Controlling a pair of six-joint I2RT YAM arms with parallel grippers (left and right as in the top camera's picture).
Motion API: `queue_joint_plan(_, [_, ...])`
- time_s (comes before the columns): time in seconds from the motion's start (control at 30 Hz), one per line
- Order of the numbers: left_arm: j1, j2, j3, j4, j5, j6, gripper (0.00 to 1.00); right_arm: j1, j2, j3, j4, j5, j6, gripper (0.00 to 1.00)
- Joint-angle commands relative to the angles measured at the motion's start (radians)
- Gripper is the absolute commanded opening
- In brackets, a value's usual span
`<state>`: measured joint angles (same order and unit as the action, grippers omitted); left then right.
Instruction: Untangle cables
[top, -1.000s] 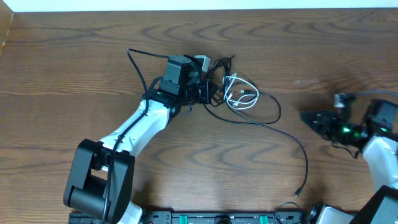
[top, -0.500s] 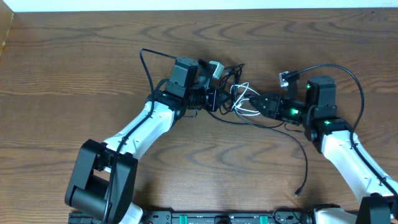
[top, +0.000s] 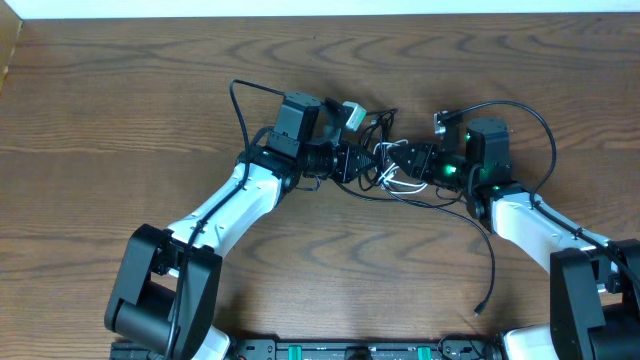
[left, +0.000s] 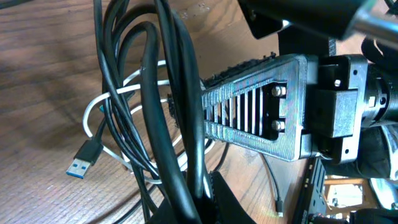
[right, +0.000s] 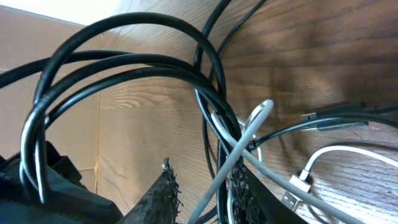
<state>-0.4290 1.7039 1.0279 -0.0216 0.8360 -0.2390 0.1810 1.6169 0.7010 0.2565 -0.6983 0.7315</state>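
Since a second ago, swung right gripper (top: 415, 160) in to just right of left gripper (top: 348, 161). Nearest, well to the near side of left gripper, find one black cable's loose plug (top: 478, 310) already trailing free. Farther, at left gripper, shut fingers (left: 249, 106) holding black loops (left: 158, 93). Just right, right fingers (right: 165, 193) narrow around white cable (right: 249, 134), pinch unclear. Judge untangling barely begun, cables (top: 388, 178) knotted. Count two grippers, one white cable, at least two black

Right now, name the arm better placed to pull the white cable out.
Right, probably: the right gripper straddles the white cable, jaws apart, while the left gripper is shut on the black cables, anchoring them.
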Motion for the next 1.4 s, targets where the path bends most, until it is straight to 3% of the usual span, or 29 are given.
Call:
queue_joint_plan(0.0, [-0.009,-0.028,0.009,0.004,0.040,-0.014,0.08,0.015,0.005,0.005,0.005,-0.016,0.042,0.26])
queue_joint_plan(0.07, [-0.013,-0.028,0.009,0.004,0.040,-0.019,0.08,0.017,0.005,0.005,0.005,-0.019,0.043,0.24])
queue_joint_plan(0.13, [-0.016,-0.028,0.009,0.004,0.039,-0.021,0.08,0.017,0.005,0.005,0.006,-0.029,0.041,0.02])
queue_joint_plan(0.17, [-0.016,-0.028,0.009,0.003,0.026,-0.021,0.08,0.016,0.005,0.005,0.008,-0.040,0.026,0.01])
queue_joint_plan(0.27, [-0.016,-0.028,0.009,-0.030,-0.138,-0.021,0.08,0.001,0.003,0.005,0.060,-0.114,-0.029,0.01])
queue_joint_plan(0.37, [-0.016,-0.028,0.009,-0.074,-0.311,-0.029,0.08,-0.058,-0.010,0.005,0.203,-0.317,-0.024,0.01])
queue_joint_plan(0.5, [-0.016,-0.024,0.009,-0.121,-0.375,-0.029,0.08,-0.203,-0.018,0.005,0.438,-0.545,0.132,0.01])
queue_joint_plan(0.6, [-0.016,-0.024,0.009,-0.144,-0.381,-0.028,0.08,-0.286,-0.018,0.005,0.589,-0.607,0.193,0.01])
queue_joint_plan(0.73, [-0.016,-0.024,0.009,-0.253,-0.617,-0.028,0.08,-0.409,-0.018,0.005,0.809,-0.610,0.264,0.01])
queue_joint_plan(0.93, [-0.014,-0.024,0.009,-0.409,-1.078,-0.147,0.08,-0.608,-0.018,0.005,0.851,-0.616,0.203,0.01])
queue_joint_plan(1.07, [-0.014,-0.024,0.009,-0.411,-1.196,-0.262,0.08,-0.728,-0.018,0.005,0.850,-0.613,0.151,0.01])
queue_joint_plan(1.17, [-0.015,-0.024,0.009,-0.385,-1.099,-0.342,0.08,-0.774,-0.018,0.005,0.818,-0.615,0.134,0.01])
queue_joint_plan(1.23, [-0.015,-0.024,0.009,-0.324,-0.878,-0.291,0.08,-0.774,-0.018,0.005,0.777,-0.615,0.117,0.02])
queue_joint_plan(1.27, [-0.015,-0.024,0.009,-0.240,-0.608,-0.167,0.08,-0.762,-0.018,0.005,0.731,-0.615,0.084,0.12])
queue_joint_plan(1.3, [-0.015,-0.024,0.009,-0.186,-0.437,-0.088,0.07,-0.751,-0.018,0.005,0.695,-0.615,0.058,0.17])
queue_joint_plan(1.37, [-0.013,-0.024,0.009,-0.103,-0.220,-0.010,0.08,-0.712,-0.018,0.005,0.590,-0.614,-0.029,0.27])
